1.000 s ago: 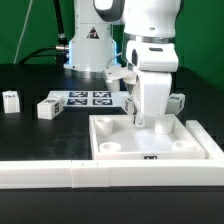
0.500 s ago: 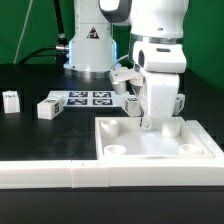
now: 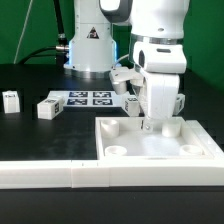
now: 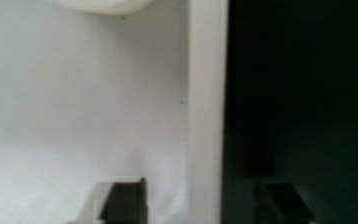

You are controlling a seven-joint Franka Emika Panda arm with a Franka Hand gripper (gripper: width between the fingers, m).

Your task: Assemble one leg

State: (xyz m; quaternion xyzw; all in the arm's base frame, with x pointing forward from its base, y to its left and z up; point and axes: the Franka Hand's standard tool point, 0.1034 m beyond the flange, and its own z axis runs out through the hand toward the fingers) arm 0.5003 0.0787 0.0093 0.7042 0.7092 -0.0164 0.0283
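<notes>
Two legs, small white blocks with tags, lie on the black table at the exterior view's left: one [image 3: 11,100] far left, one [image 3: 48,107] nearer the middle. Another tagged block [image 3: 131,101] shows partly behind the arm. My gripper [image 3: 152,124] points straight down at the far edge of the large white square panel [image 3: 160,148]. In the wrist view my gripper [image 4: 197,200] is open and empty. One of its dark fingers [image 4: 123,201] is over the panel [image 4: 78,110], the other over the black table, with the panel's raised edge between them. A round corner socket [image 4: 105,5] shows.
The marker board [image 3: 90,97] lies behind the legs, near the robot base [image 3: 90,50]. A long white bar [image 3: 60,176] runs along the front of the table, against the panel's near side.
Over the last second my gripper moved toward the exterior view's right, and the panel shifted slightly the same way. My gripper has begun to open in the last half second.
</notes>
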